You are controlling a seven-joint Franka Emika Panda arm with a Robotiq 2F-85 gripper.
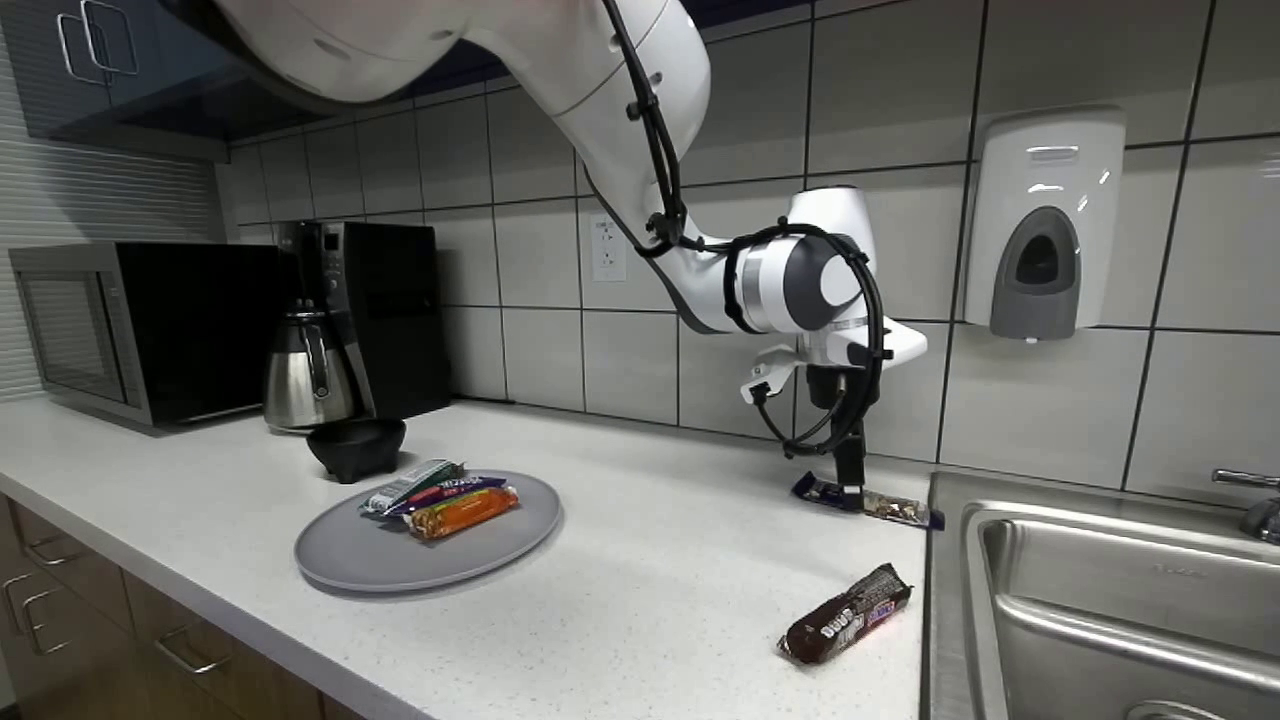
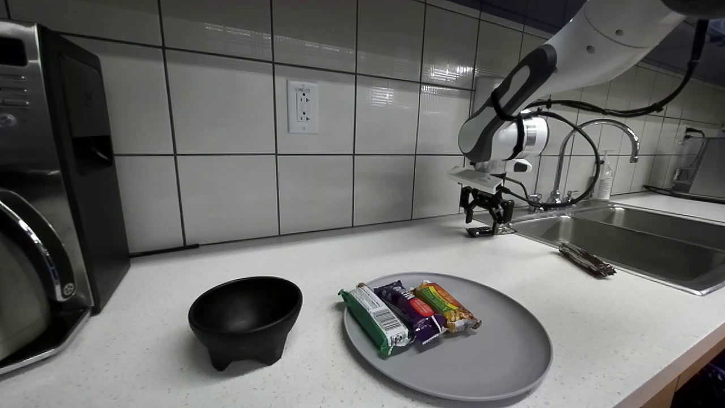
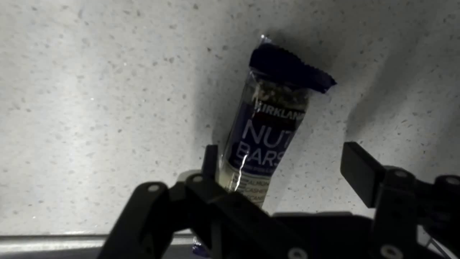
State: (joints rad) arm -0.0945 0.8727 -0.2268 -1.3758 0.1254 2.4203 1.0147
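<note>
Gray, the plate at 9 o'clock from me in an exterior view already bears three wrapped bars: a green-and-white bar, a purple bar and an orange bar. Two more lie off it, on the white counter: a dark brown wrapped bar at 6 o'clock from me, near the edge of the steel sink, and the Kirkland nut bar directly beneath me. As I judge it, getting into position over the nut bar is mostly done, while the grip is not yet made and the bar is not yet lifted.

My gripper stands wide and holds nothing, with the nut bar lying flat on the counter in the gap. In the wrist view the bar slants from 7 o'clock up to 1 o'clock, its printed part reaching out past my fingertips. It sits off centre: the finger at 9 o'clock is right beside the wrapper, and I cannot tell whether they touch; the finger at 3 o'clock is well apart from it. The bar's 7 o'clock end, partly hidden behind my own linkage, reaches the sink's edge
</note>
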